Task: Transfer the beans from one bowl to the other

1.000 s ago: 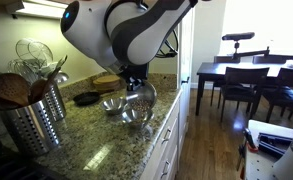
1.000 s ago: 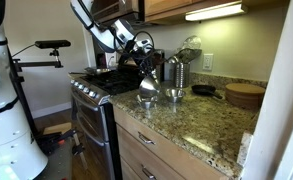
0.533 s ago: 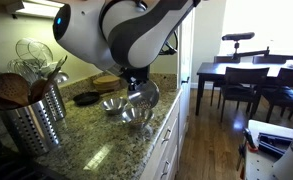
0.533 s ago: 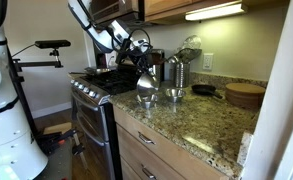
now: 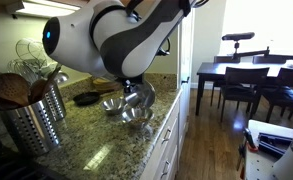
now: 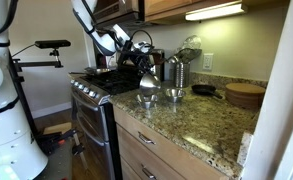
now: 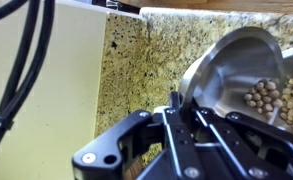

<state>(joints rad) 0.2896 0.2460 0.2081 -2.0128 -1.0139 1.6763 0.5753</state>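
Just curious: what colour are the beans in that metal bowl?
Pale beige beans, clearest in the wrist view.

And there was the granite countertop, carrying plenty: a steel bowl sat on it, a perforated metal utensil holder stood upright, and a black dish and round wooden board lay further along.

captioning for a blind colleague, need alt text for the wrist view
The black end effector grips the rim of a shiny round metal bowl holding pale tan beans, with a speckled granite countertop behind it. A plain cream surface and black cables fill the left side.
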